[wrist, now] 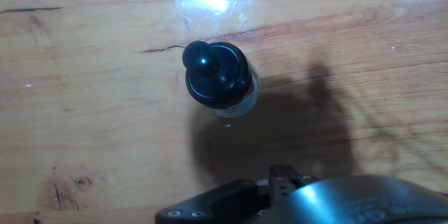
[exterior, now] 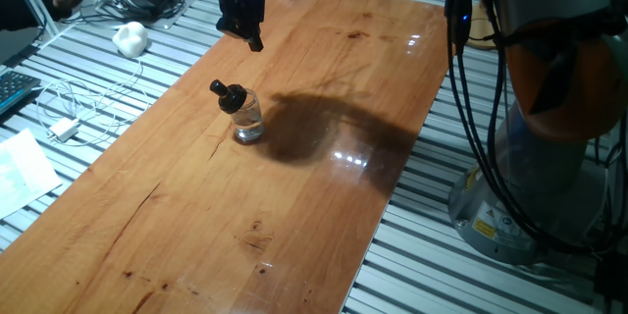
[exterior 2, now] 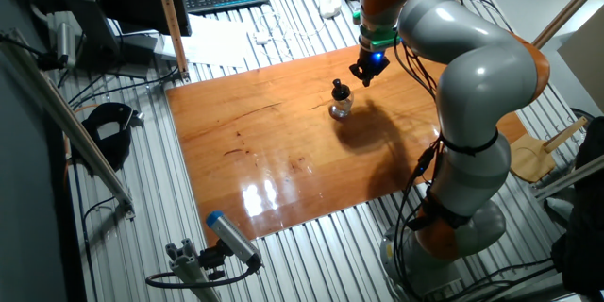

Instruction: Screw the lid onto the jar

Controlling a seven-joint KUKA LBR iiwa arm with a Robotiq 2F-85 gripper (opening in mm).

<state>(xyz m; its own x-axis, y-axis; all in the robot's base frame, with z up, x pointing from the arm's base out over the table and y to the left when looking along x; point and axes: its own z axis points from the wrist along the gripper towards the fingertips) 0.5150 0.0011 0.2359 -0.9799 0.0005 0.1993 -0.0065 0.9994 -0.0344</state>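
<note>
Table (exterior: 294, 206) of reddish wood fills most of both fixed views, glossy enough to throw back the ceiling lights, and it rests on a ribbed metal bench. Above it arches the arm (exterior 2: 472, 66), grey and orange. Its end effector (exterior: 250, 27) hangs in the air up and to one side of the jar, touching nothing; it carries nothing, and the fingers are closed.

The jar (exterior: 248, 123) stands upright near the middle of the table, well in from every edge. It is short, cylindrical and clear, with a thick transparent base that catches the light. On its mouth sits the lid (exterior: 229, 93), a black round cap about as wide as the neck, with a narrower knob on top. In one fixed view the lid looks tilted, its knob leaning off to one side rather than pointing straight up, so it appears to be resting on the mouth rather than threaded home.

Both things look light and rigid. The glass is smooth, breakable and free-standing, so a twist on the cap could spin or topple the jar. The knob seems the natural place to pinch; the cap likely wants levelling before any turning.
</note>
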